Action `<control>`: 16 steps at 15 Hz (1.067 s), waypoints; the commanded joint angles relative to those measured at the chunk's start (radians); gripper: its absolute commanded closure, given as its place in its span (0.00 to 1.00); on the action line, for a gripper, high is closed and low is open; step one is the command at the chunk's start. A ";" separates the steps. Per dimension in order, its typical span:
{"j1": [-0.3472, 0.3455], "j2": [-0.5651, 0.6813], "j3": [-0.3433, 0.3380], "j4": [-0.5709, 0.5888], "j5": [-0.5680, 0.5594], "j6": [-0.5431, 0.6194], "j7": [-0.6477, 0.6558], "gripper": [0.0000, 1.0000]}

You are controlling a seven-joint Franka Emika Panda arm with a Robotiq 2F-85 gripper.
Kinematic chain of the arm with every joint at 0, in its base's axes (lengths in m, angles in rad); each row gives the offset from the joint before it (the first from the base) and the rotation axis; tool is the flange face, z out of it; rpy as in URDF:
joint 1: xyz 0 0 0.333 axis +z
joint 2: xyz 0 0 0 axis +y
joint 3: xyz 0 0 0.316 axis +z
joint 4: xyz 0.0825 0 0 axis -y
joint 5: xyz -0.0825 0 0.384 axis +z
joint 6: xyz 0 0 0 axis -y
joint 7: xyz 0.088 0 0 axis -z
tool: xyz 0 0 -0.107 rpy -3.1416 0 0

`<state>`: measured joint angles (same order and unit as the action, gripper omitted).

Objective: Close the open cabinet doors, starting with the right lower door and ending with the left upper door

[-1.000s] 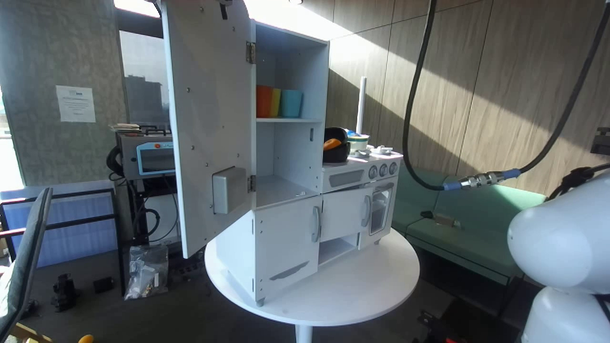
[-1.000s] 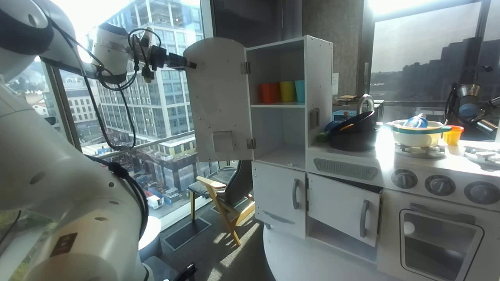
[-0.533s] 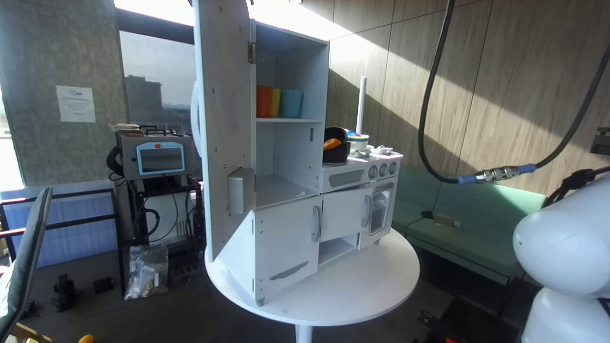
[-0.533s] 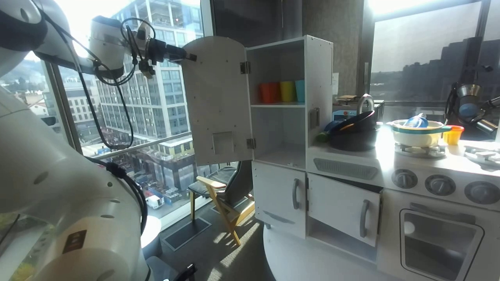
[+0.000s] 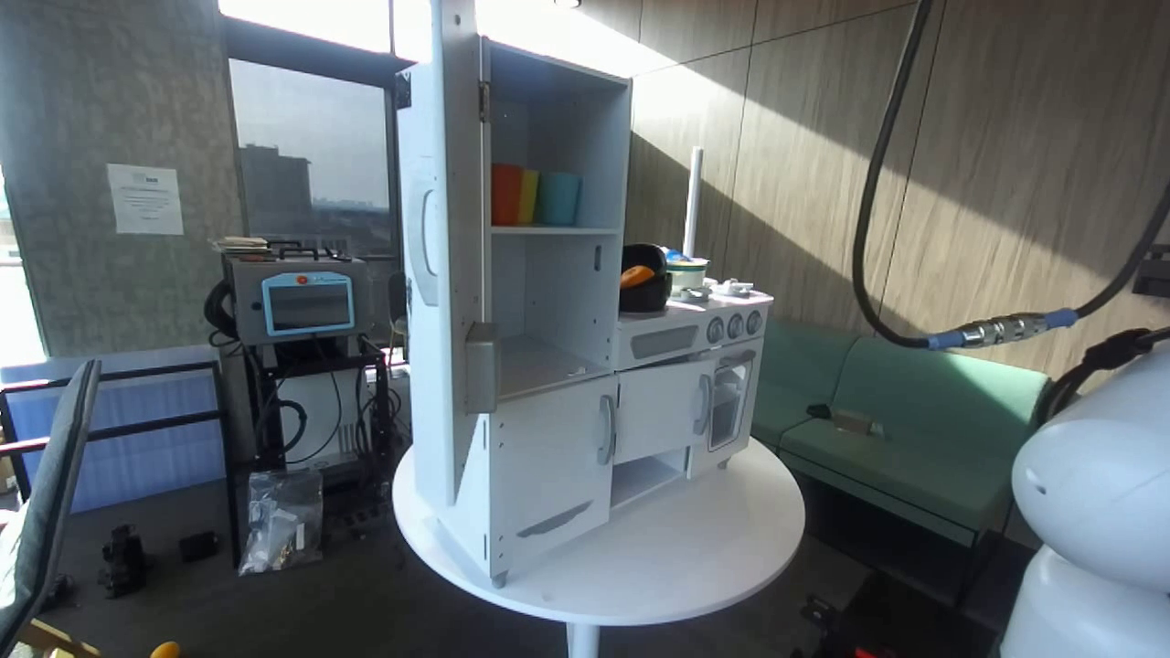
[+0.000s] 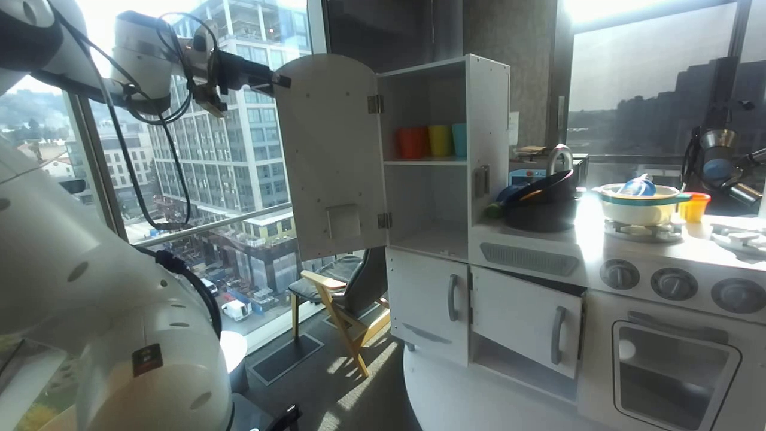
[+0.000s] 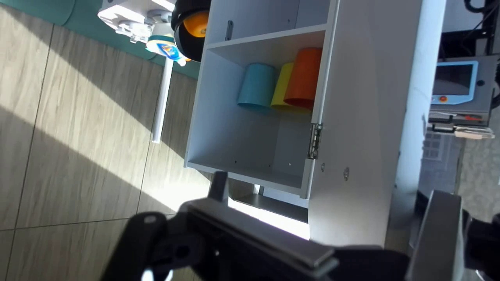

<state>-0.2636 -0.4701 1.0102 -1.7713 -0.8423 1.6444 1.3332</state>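
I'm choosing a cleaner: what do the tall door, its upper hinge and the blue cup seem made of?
Tall door: probably painted board, fairly matte white; a flat, thick panel with screw-like dots. Upper hinge: metal, silvery; it glints. Blue cup: likely plastic, smooth; evenly coloured, no visible grain.

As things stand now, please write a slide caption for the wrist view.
Open gripper at the open door, with orange, yellow and blue cups on the shelf.

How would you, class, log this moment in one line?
left upper door: open | gripper: open, by that door's edge | right lower door: ajar
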 commanded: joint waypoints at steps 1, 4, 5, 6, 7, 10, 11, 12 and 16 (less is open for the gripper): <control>0.142 0.014 -0.101 -0.032 -0.021 -0.047 0.016 0.00; 0.236 -0.001 -0.179 -0.068 -0.017 -0.043 0.027 0.00; 0.263 -0.006 -0.202 -0.079 -0.016 -0.043 0.032 0.00; 0.288 -0.011 -0.226 -0.090 -0.012 -0.050 0.032 0.00; 0.311 -0.017 -0.248 -0.101 -0.013 -0.052 0.035 0.00; 0.357 -0.024 -0.301 -0.131 -0.030 -0.059 0.053 0.00; 0.369 -0.027 -0.317 -0.141 -0.032 -0.061 0.059 0.00; 0.378 -0.032 -0.329 -0.152 -0.041 -0.065 0.064 0.00; 0.412 -0.056 -0.386 -0.185 -0.065 -0.076 0.090 0.00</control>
<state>0.1052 -0.4911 0.6757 -1.9233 -0.8667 1.5815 1.3948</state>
